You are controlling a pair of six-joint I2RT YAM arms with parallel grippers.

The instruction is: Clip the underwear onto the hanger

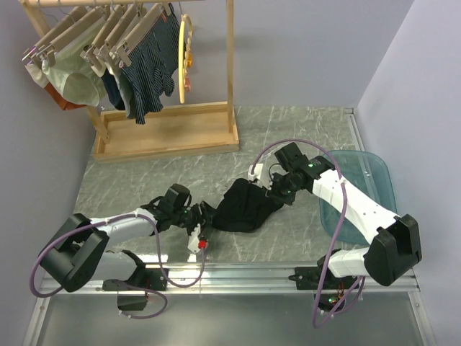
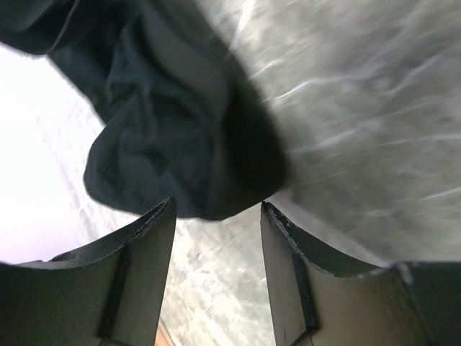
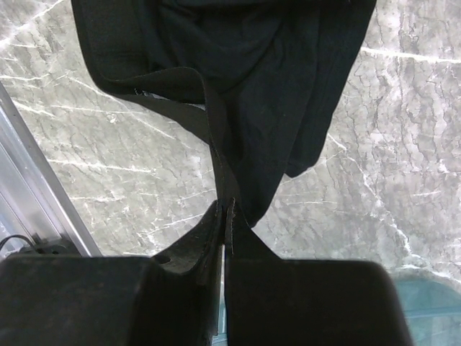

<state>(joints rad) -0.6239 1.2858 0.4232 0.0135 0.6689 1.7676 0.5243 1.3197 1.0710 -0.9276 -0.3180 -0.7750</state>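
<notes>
The black underwear [image 1: 245, 205] lies bunched on the marble table between my two arms. My right gripper [image 1: 277, 193] is shut on its waistband; in the right wrist view the jaws [image 3: 227, 213] pinch the band and the fabric [image 3: 274, 86] hangs beyond them, partly lifted. My left gripper [image 1: 205, 215] is open at the underwear's left edge. In the left wrist view its fingers [image 2: 162, 223] stand apart with a fold of the underwear [image 2: 173, 122] just beyond the tips, not between them. The yellow hanger [image 1: 184, 61] with orange-red clips hangs on the rack at the back.
A wooden rack [image 1: 166, 133] stands at the back left. It carries beige clip hangers with dark striped shorts [image 1: 151, 65] and pale green underwear [image 1: 72, 79]. A clear blue bin [image 1: 367, 187] sits at the right, beside my right arm.
</notes>
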